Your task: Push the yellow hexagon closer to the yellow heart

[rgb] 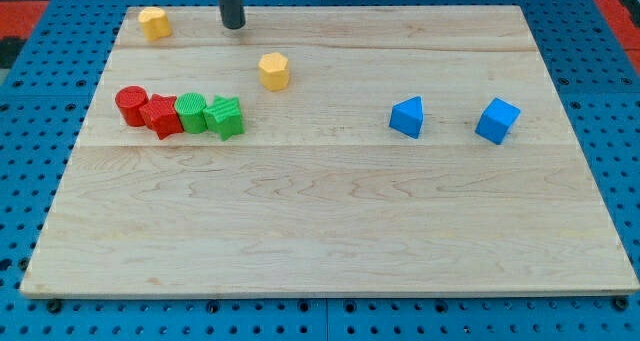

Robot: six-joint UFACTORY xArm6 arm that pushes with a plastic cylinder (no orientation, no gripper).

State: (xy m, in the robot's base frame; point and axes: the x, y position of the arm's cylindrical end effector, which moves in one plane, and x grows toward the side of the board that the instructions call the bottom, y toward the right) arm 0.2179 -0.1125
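The yellow hexagon point(274, 70) lies on the wooden board in the upper left part of the view. The yellow heart point(153, 22) lies near the board's top left corner, well apart from the hexagon. My tip point(233, 25) rests on the board near the top edge, between the two yellow blocks, up and to the left of the hexagon and to the right of the heart. It touches neither block.
A row of blocks stands at the left: a red cylinder point(130, 105), a red star point(160, 115), a green block point(190, 113) and a green star point(225, 117). A blue triangle-like block point(407, 117) and a blue cube point(497, 120) lie at the right.
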